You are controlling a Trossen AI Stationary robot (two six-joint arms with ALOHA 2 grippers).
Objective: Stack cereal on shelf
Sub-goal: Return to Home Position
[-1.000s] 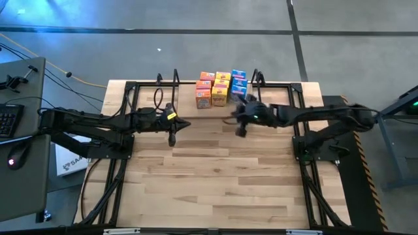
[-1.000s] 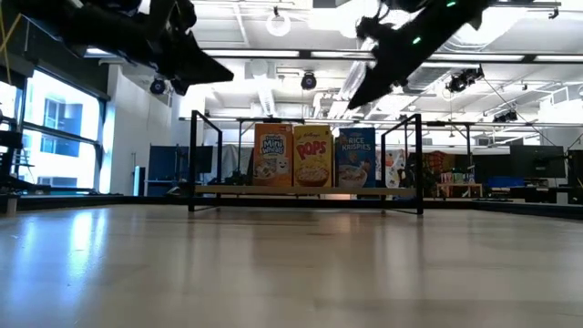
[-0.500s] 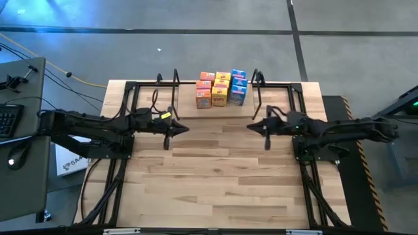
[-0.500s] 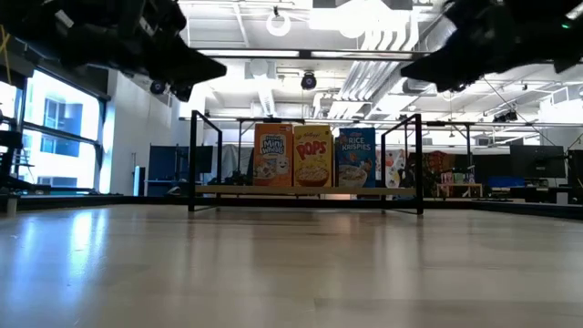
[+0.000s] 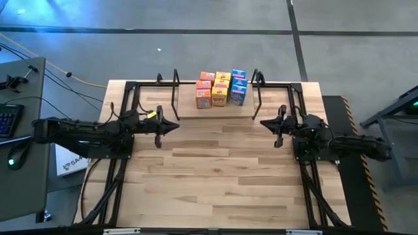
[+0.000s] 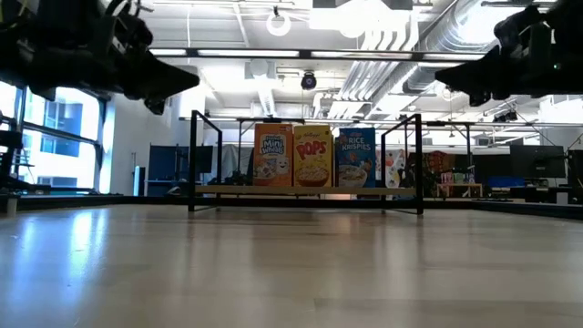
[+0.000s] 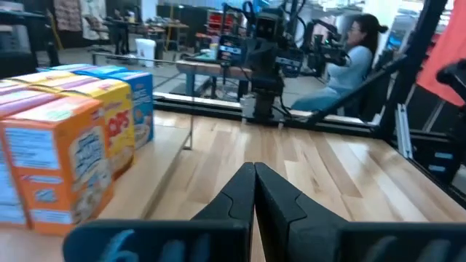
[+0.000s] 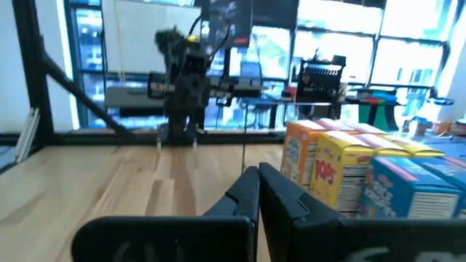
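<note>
A robotics lab in an open industrial hall: bare ducts point(image 6: 378, 77) run under a high ceiling, the floor point(image 5: 196, 46) is grey concrete, a keyboard point(image 5: 5, 121) lies on a side desk point(image 5: 32, 186), and a person point(image 7: 354, 65) sits amid equipment.

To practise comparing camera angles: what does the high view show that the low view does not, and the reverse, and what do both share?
Only the high view: the small orange, yellow and blue cardboard cereal boxes stand in rows running back, and a dark keyboard lies at the picture's left edge. Only the low view: readable names on the box fronts and a round ceiling lamp. Both: the light wooden shelf with black wire end frames, boxes orange, yellow, blue left to right, with the left gripper and right gripper on either side.
</note>
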